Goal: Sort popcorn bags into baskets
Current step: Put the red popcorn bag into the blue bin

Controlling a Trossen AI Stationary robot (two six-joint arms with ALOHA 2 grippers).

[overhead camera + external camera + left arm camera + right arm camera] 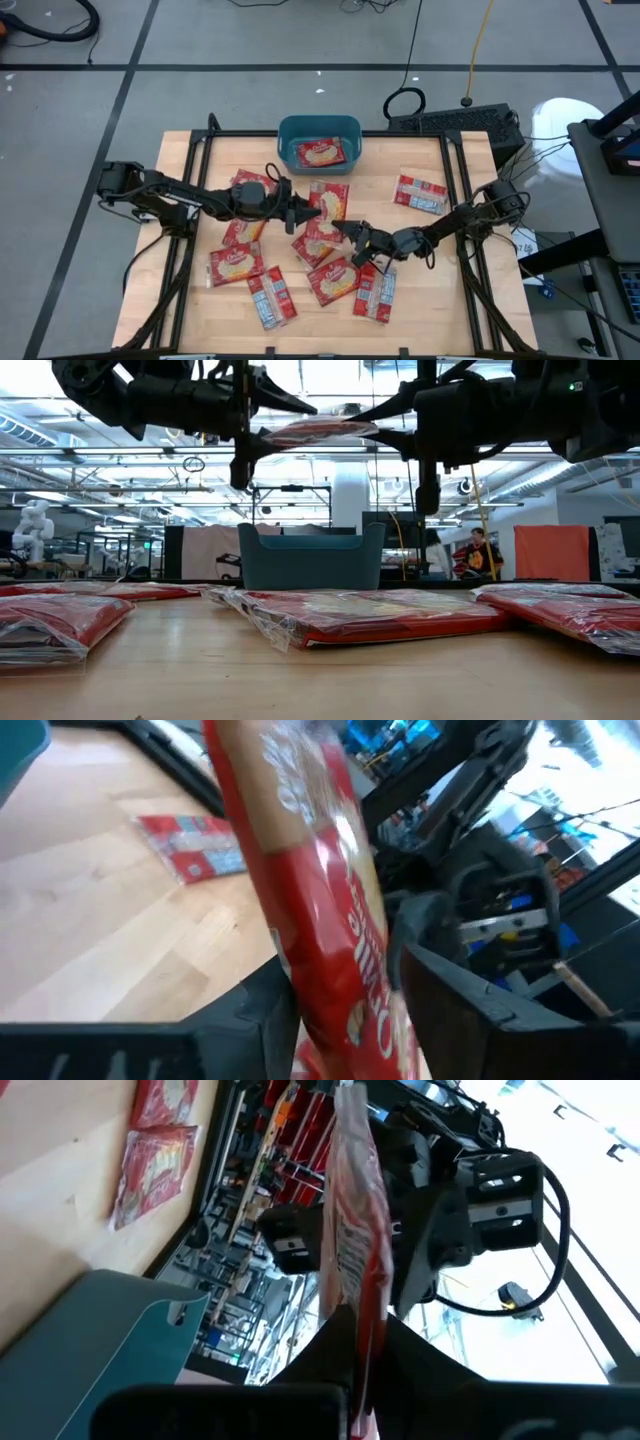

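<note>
Fingers of the left gripper (308,210) sit on either side of 1 raised popcorn bag (320,430), but whether they pinch it yet I cannot tell. That bag hangs flat above the table (190,310), in front of the teal basket (319,130). At its other end, the right gripper (343,228) is clamped on the bag's edge. 1 packet (320,152) lies inside the basket; others are scattered in front of it.
</note>
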